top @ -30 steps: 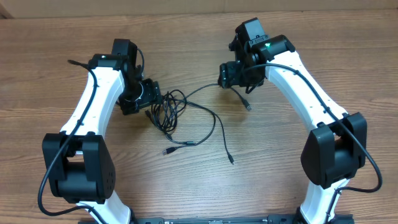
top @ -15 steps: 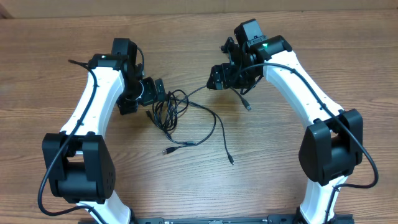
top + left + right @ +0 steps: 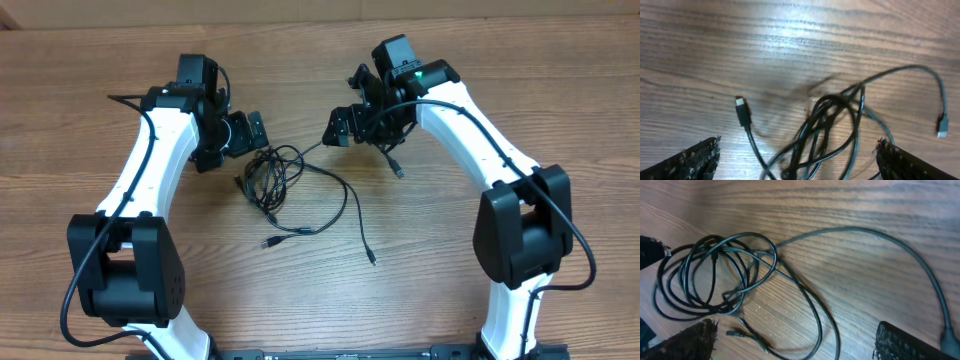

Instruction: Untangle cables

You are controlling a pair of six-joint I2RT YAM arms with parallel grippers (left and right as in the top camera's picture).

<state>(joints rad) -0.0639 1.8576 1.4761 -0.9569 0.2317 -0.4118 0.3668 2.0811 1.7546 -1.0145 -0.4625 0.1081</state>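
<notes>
We see the cables (image 3: 262, 178) lying on the wooden table (image 3: 300, 60) as a loose knot of thin black loops, a little toward 9 o'clock from the middle of the overhead view. From that knot the left gripper (image 3: 245, 133) sits near, at about 11 o'clock, and the right gripper (image 3: 340, 125) at about 2 o'clock, somewhat further off.

Both grippers stand wide open and hold nothing. In the left wrist view the two fingers (image 3: 690, 160) show only at the lower corners. The loops lie on the wood between and beyond them, touching neither. In the right wrist view the fingers (image 3: 685, 342) are likewise spread to the corners. One strand passes close to the finger at 4 o'clock; we cannot tell whether it touches.

One strand leaves the knot toward 2 o'clock and runs up to the right gripper. Another sweeps toward 5 o'clock and ends in a small plug (image 3: 372, 260). A second plug (image 3: 268, 243) lies at 6 o'clock from the knot. A third plug (image 3: 398, 171) rests at 5 o'clock from the right gripper.
</notes>
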